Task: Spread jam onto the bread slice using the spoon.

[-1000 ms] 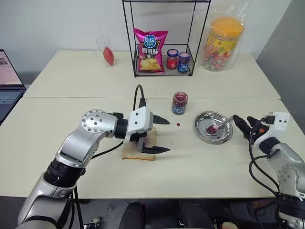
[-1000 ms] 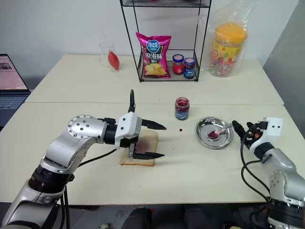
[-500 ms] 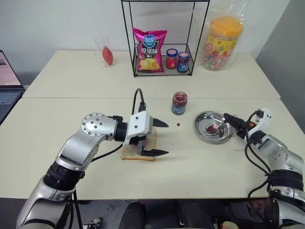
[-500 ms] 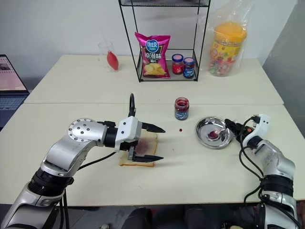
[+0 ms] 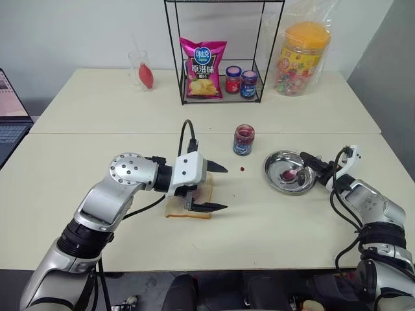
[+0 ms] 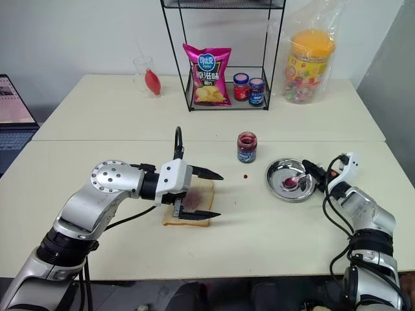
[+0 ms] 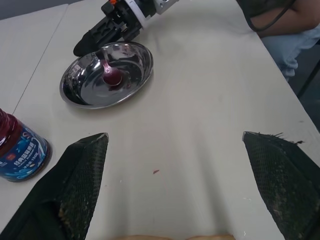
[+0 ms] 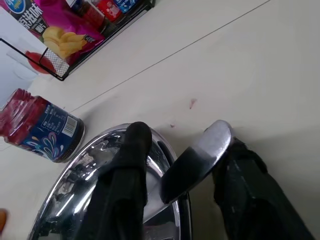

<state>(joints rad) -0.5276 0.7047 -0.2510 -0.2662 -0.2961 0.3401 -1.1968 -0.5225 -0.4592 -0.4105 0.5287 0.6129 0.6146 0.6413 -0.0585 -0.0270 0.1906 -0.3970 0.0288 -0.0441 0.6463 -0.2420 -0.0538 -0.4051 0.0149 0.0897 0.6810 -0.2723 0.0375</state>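
Observation:
The bread slice (image 5: 176, 209) lies on the near table, with a purple-red stain showing between the fingers above it. My left gripper (image 5: 226, 188) hovers over the slice, open and empty. The spoon (image 5: 296, 170) rests in a round metal dish (image 5: 272, 182), its bowl in a red jam smear and its handle (image 8: 200, 152) sticking out over the right rim. My right gripper (image 5: 310, 166) is at that rim, closing around the spoon's handle. The jam jar (image 5: 244, 140), blue-labelled and lidless, stands left of the dish.
A wire rack (image 5: 224, 52) at the back holds a pink chip bag (image 5: 203, 68) and two lidded jars (image 5: 241, 82). A big candy jar (image 5: 302, 58) stands back right, a glass (image 5: 141, 70) back left, a laptop (image 5: 10, 123) far left. A jam drop (image 5: 242, 169) marks the table.
My right gripper moved in toward the dish, rolled its wrist, and is still closing around the spoon's handle. The left gripper stayed over the bread.

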